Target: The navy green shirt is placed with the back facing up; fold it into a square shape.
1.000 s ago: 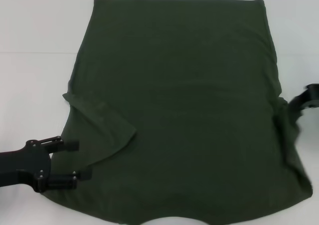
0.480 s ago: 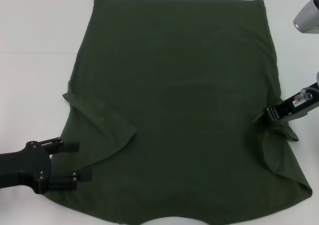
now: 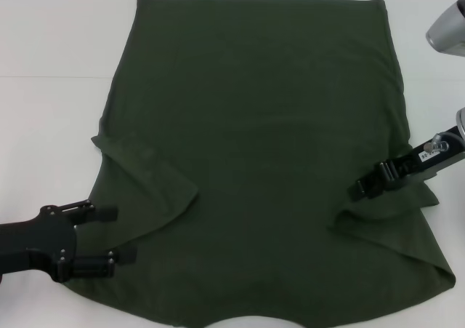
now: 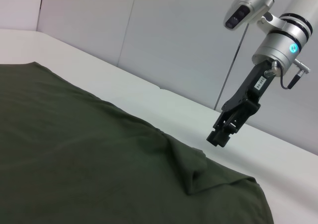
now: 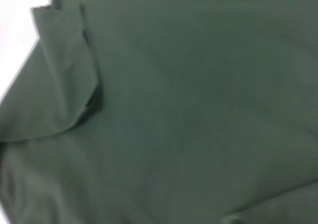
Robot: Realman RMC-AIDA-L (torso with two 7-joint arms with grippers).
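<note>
One shirt (image 3: 254,146) only, dark olive, lying spread over my white surface (image 3: 51,37), plain side up, hem at the far end and collar end nearest me, running off the bottom of the head view. Two grippers, one per side.

My right gripper (image 3: 361,189) is over the shirt's right edge, having just let go of the right sleeve (image 3: 385,222), now folded inward; cloth bunches in a ridge just under the tips, so I judge it is clear of that sleeve, jaws narrow. The left wrist view shows the same gripper (image 4: 220,136) hanging just above a raised peak of fabric. I read that as the sleeve folded in toward the middle so the side edge ends up straight.

Left sleeve (image 3: 149,179) already lies turned in over the body, one neat flap. My left gripper (image 3: 116,233) sits low at the left edge near that flap, fingers spread wide, nothing between them, lower finger above the cloth edge. Looks parked after its side.

Count: two sleeves, one flat, one just folded in. No lengthwise folds yet, so the square is well off, I'd say.
</note>
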